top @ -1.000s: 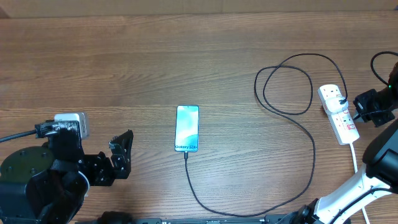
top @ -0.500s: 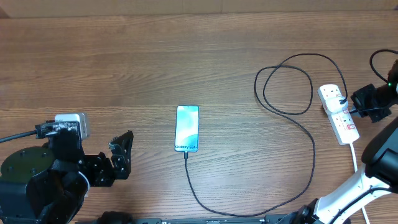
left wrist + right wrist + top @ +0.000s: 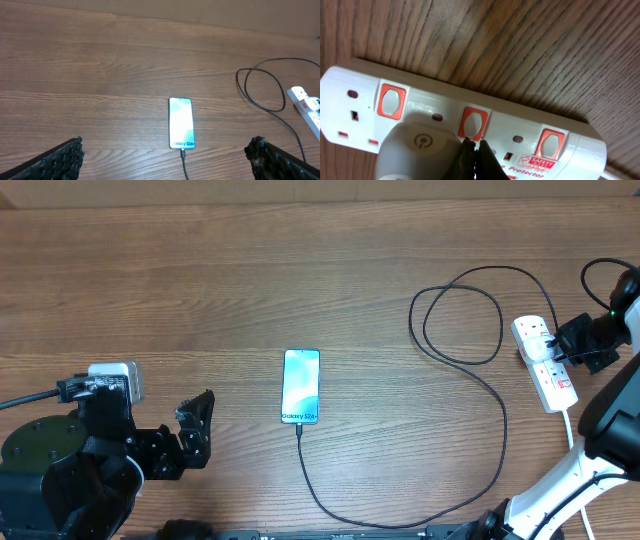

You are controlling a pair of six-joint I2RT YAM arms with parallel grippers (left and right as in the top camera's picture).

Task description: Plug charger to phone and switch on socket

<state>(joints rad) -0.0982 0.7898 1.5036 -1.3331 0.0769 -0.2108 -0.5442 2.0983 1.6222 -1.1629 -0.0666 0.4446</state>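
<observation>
the right end effector, pinched together, has edged onto the middle red switch of the socket at frame right, ready to press.

A brown wood tabletop with a phone, a charger and a socket lying on it.
The phone lies flat near the middle, screen up and glowing blue. The thin black charger touches the phone's bottom edge. It runs away from that edge, bends far off to the phone's right, and makes a big loop higher up. The white socket lies well to the right of the phone, just past the loop. Its thick white cord trails off toward the near edge.
</observation>
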